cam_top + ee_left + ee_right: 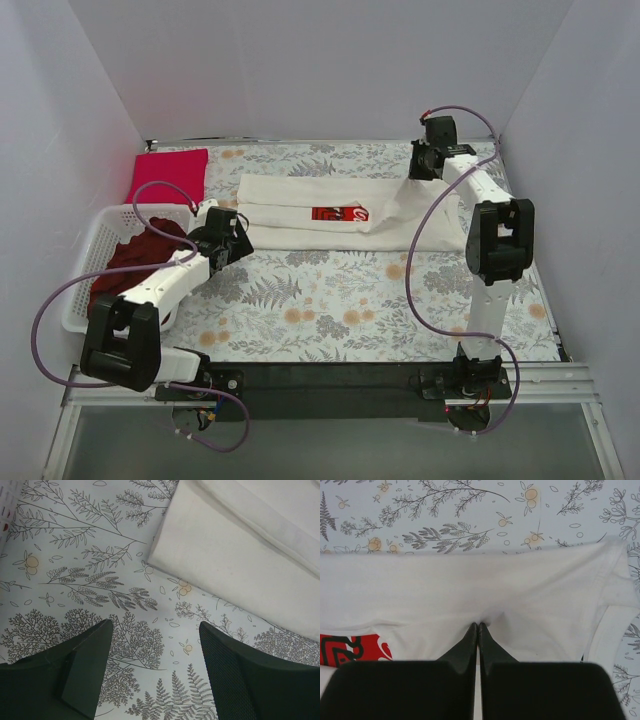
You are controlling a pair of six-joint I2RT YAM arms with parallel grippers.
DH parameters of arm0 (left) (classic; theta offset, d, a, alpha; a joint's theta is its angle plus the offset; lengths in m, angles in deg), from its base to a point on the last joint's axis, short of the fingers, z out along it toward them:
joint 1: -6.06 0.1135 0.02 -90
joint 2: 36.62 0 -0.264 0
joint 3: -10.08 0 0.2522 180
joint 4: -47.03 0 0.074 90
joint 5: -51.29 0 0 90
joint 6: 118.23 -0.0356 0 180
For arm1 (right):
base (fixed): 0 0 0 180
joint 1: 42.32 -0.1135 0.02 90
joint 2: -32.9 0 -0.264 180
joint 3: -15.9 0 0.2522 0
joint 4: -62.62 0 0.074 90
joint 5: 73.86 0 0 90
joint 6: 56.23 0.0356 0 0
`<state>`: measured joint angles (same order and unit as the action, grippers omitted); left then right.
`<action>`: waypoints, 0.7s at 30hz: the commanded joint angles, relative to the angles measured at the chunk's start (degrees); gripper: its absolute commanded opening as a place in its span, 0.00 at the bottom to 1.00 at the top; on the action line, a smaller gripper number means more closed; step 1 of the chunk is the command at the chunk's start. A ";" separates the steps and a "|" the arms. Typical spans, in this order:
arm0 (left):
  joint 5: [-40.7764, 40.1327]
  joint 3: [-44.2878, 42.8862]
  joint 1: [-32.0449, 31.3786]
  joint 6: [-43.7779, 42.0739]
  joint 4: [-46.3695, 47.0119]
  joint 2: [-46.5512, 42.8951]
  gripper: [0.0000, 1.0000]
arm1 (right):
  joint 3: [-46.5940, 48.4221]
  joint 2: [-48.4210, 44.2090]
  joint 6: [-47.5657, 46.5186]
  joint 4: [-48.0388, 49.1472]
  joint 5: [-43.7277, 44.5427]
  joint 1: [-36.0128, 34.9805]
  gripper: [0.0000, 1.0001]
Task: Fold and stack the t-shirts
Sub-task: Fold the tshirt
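The cream-white t-shirt (pixel 330 205) with the red chest print (pixel 338 213) lies partly folded across the back of the table. My right gripper (pixel 478 625) is shut, pinching a fold of that shirt (pixel 470 585) near its right end; in the top view it sits at the back right (pixel 428 160). My left gripper (pixel 156 630) is open and empty over the floral table cloth, just short of the shirt's left corner (pixel 210 545); in the top view it is at the left (pixel 228 238). The crimson-pink shirt (pixel 168 176) lies folded at the back left. The dark maroon shirt (pixel 135 258) lies in the basket.
The white lattice basket (pixel 88 250) stands at the left edge of the table. The floral table cloth (pixel 350 300) covers the table. White walls close in the left, back and right sides.
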<state>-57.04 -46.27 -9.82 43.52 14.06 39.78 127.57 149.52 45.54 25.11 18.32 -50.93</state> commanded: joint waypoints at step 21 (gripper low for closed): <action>-1.18 0.14 -0.20 0.15 -0.13 2.79 0.68 | 12.39 11.52 5.54 7.49 -5.34 4.03 0.03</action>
<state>-57.02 -46.25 -9.82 43.58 14.00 42.49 137.42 160.51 49.65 29.90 14.17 -46.93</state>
